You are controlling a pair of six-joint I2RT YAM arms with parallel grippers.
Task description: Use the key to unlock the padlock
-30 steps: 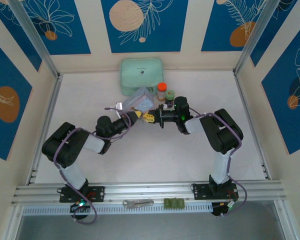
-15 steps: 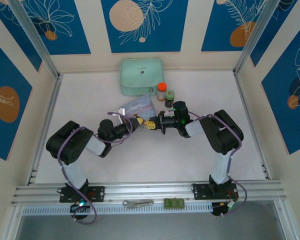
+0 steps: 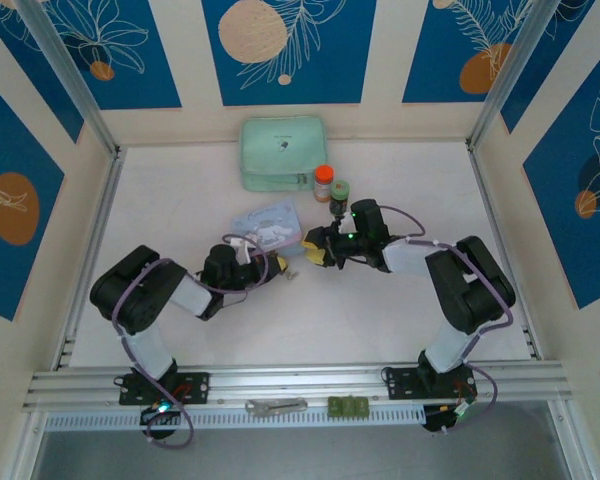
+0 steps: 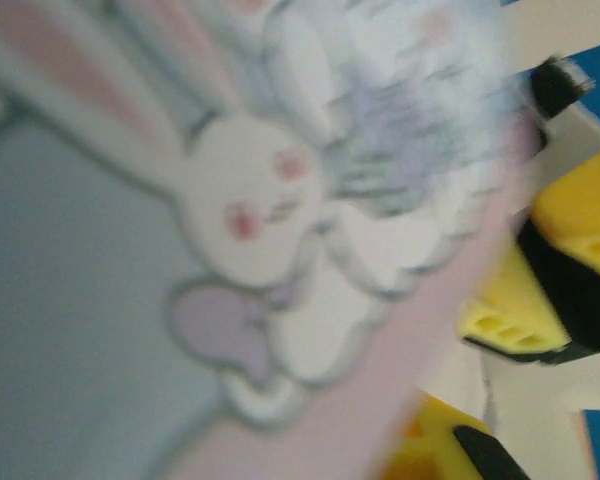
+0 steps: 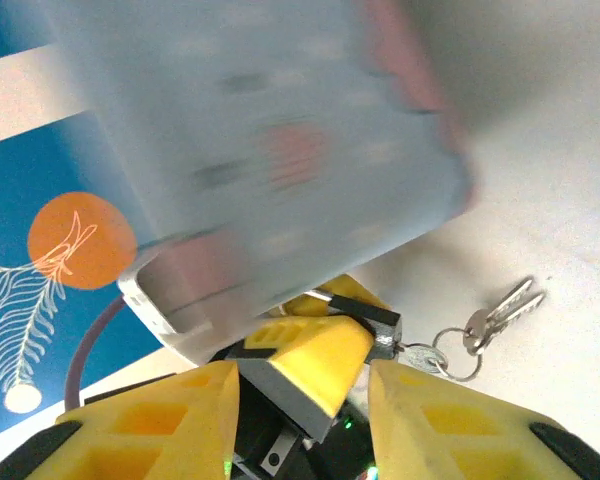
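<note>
The padlock is a tiny dark block pinched between the yellow fingers of my left gripper, which is shut on it. It sits right under the edge of the light blue tin. The key sticks out of the padlock's end, and its ring and two spare keys hang above the white table. My right gripper stands open a little to the right of the left gripper's tip, its fingers apart and touching nothing. In the left wrist view the tin's bunny picture is close and blurred.
A mint green pouch lies at the back. An orange-lidded jar and a green-lidded jar stand just behind my right gripper. A grey metal tool and a green piece rest on the front rail.
My right gripper has opened and let go of the key, which stays in the padlock. Both grippers and the tin have moved nearer and lower.
</note>
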